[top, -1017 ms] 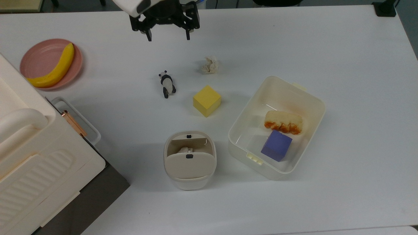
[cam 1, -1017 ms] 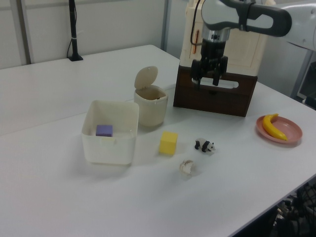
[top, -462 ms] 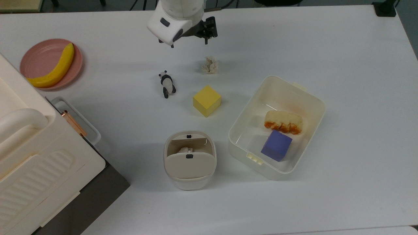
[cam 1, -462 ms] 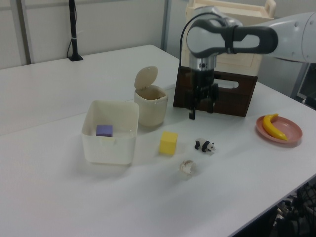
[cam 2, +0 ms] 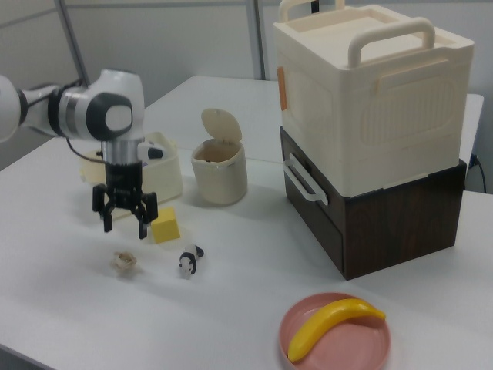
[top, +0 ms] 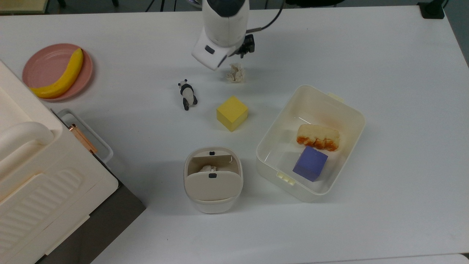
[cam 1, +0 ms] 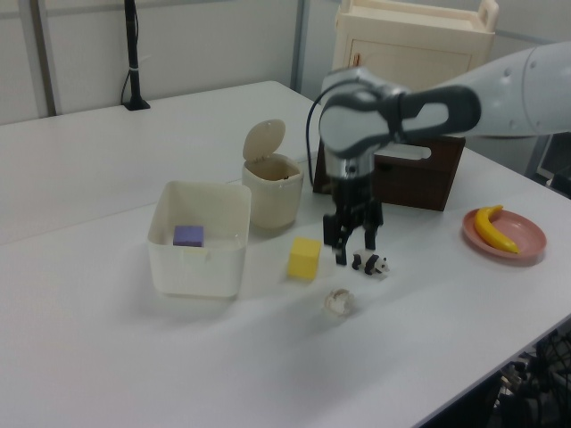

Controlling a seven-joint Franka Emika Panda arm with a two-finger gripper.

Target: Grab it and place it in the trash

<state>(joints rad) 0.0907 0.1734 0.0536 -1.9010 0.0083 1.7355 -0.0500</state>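
Off-white tissue wad lies on the desk toward its far edge in the top view, beyond the yellow cube. We have swung our gripper across to hover above it, fingers spread wide, holding nothing; descent comes next, we judge.

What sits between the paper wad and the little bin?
In the top view, the yellow cube lies between the paper wad and the bin.
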